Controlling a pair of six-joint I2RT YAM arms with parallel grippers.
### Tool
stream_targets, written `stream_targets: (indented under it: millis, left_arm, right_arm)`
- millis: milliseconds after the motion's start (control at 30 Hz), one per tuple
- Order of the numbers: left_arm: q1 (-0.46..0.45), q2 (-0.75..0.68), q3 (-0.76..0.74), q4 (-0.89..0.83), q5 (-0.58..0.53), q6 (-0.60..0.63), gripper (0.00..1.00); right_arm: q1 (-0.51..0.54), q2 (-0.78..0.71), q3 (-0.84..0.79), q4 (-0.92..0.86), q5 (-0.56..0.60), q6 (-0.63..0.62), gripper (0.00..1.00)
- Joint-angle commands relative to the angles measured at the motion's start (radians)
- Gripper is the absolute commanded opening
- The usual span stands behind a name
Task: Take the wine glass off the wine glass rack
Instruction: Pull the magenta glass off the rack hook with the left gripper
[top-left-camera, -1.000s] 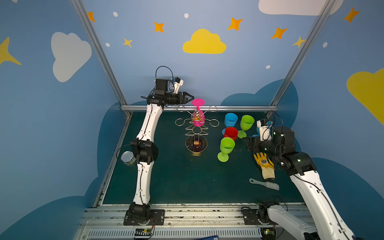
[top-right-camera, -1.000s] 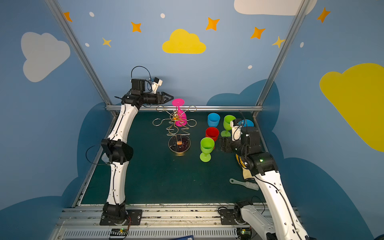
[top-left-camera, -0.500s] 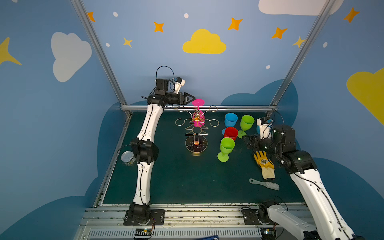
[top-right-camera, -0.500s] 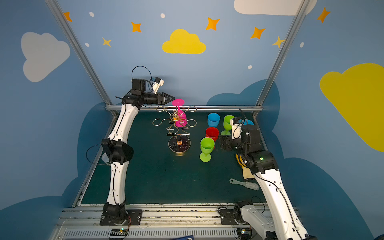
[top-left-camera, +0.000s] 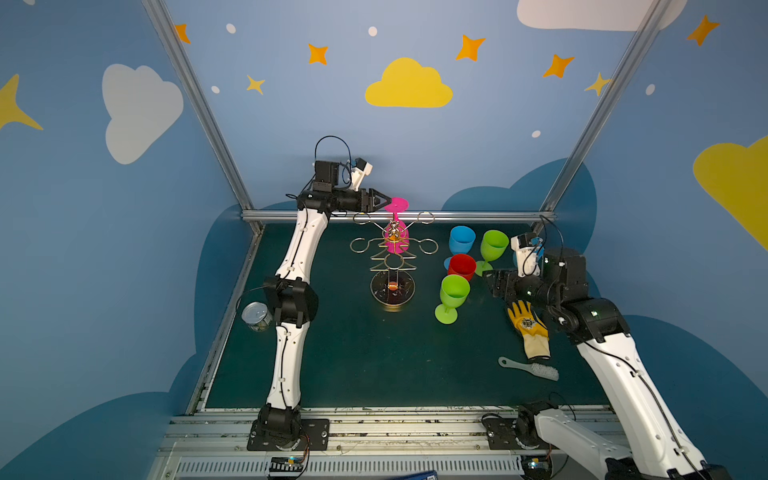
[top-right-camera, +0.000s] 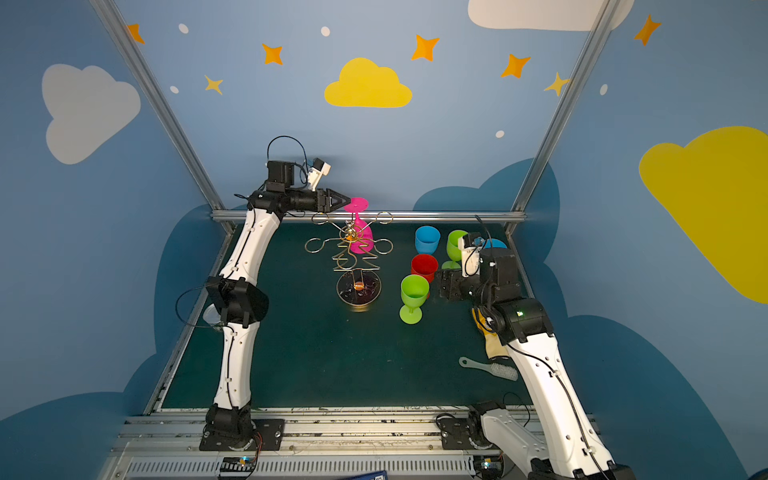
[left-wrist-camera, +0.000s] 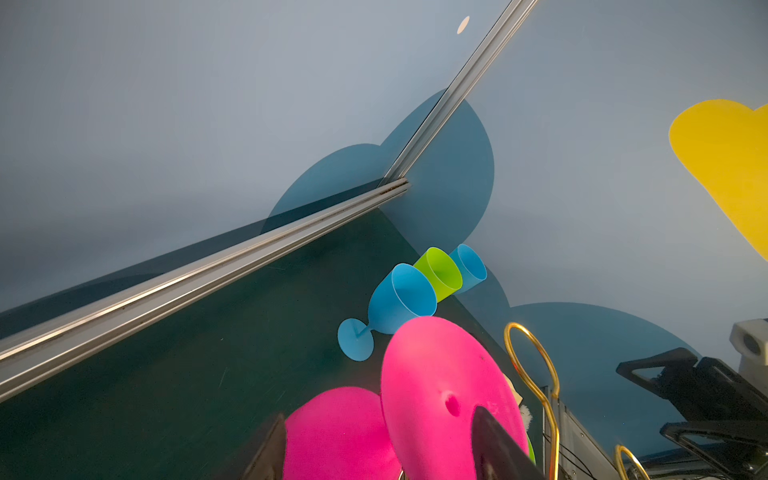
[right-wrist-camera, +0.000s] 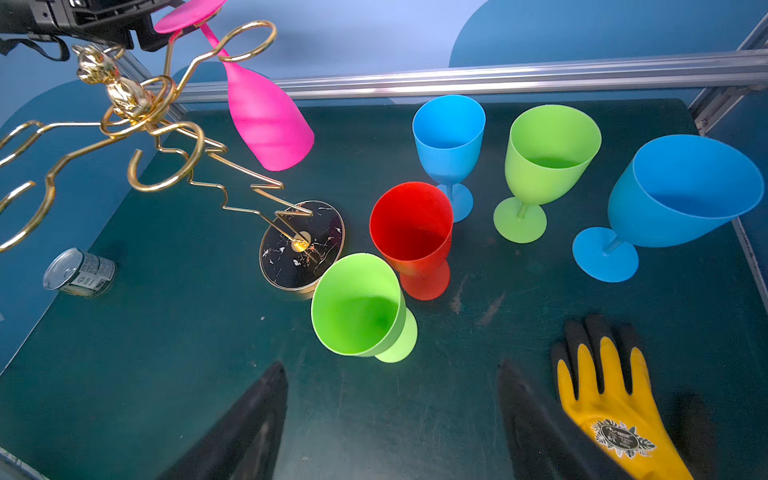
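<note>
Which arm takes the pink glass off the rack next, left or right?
Left. The left gripper is level with the foot of the pink wine glass on the wine glass rack, jaws open. The right gripper is up in the air, by the standing glasses.

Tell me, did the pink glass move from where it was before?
No. The pink wine glass still hangs upside down on the gold rack, its foot at the same spot just above the silver back rail.
</note>
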Motion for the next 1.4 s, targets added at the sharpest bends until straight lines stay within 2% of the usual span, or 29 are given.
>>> stream_targets:
  millis: [0,133,300,467,700,867,1367]
  left_arm:
    - [-0.012,0.035,0.018,-0.043,0.024,0.023,0.67]
    - [-0.016,0.037,0.018,-0.044,0.026,0.025,0.6]
    - [-0.018,0.038,0.019,-0.041,0.027,0.028,0.41]
    - [-0.018,0.038,0.019,-0.04,0.027,0.024,0.27]
    - [-0.012,0.03,0.019,-0.019,0.029,-0.006,0.15]
    - [0.001,0.022,0.018,0.009,0.038,-0.06,0.03]
    - [0.024,0.009,0.019,0.111,0.112,-0.217,0.03]
  right_arm:
    - [-0.005,-0.001,0.021,0.018,-0.002,-0.006,0.78]
    - [-0.005,-0.002,0.017,0.018,0.001,-0.006,0.78]
    - [-0.007,-0.001,0.014,0.021,0.002,-0.009,0.78]
    - [-0.008,-0.004,0.01,0.024,0.004,-0.008,0.78]
    - [-0.011,-0.008,0.004,0.025,0.004,-0.008,0.78]
    - [-0.013,-0.011,0.0,0.03,0.003,-0.008,0.78]
    - [-0.016,-0.026,-0.002,0.025,0.002,-0.006,0.78]
